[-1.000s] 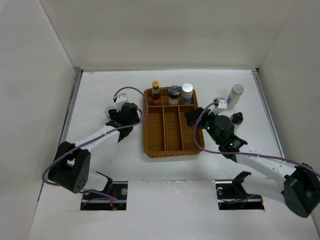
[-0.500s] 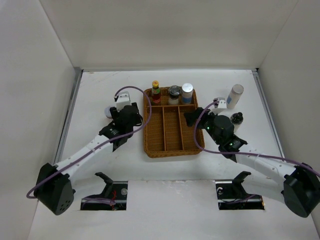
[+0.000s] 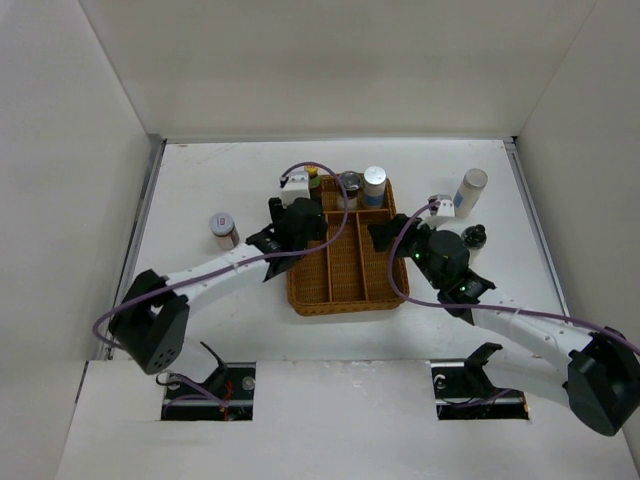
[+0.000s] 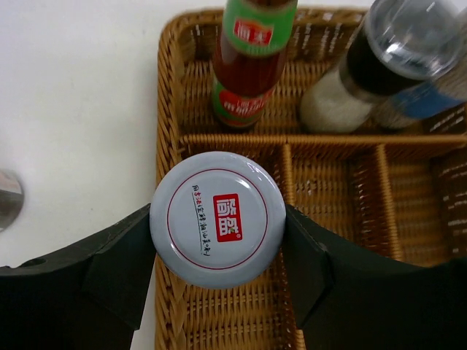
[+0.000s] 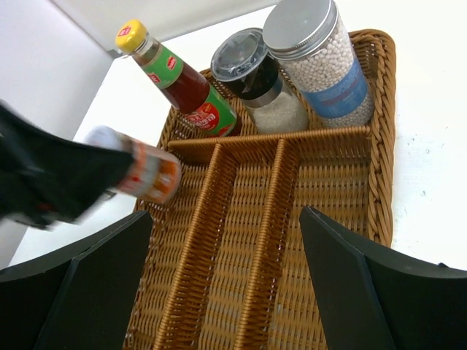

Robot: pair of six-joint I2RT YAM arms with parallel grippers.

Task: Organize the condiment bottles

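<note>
Clamping left fingers (image 4: 117, 270) on one round glossy-lidded jar (image 4: 217, 227), I see right fingers (image 5: 357, 284) apart above the woven wicker tray (image 5: 248, 219), three bottles (image 5: 255, 80) beyond.

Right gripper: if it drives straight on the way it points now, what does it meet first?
Probably the bottles in the wicker tray's back row: the open right gripper points almost level over the compartments, with nothing visible between. Depth is unclear.

Brown wicker tray (image 4: 169, 109), red-marked white lid (image 4: 217, 219)
</note>
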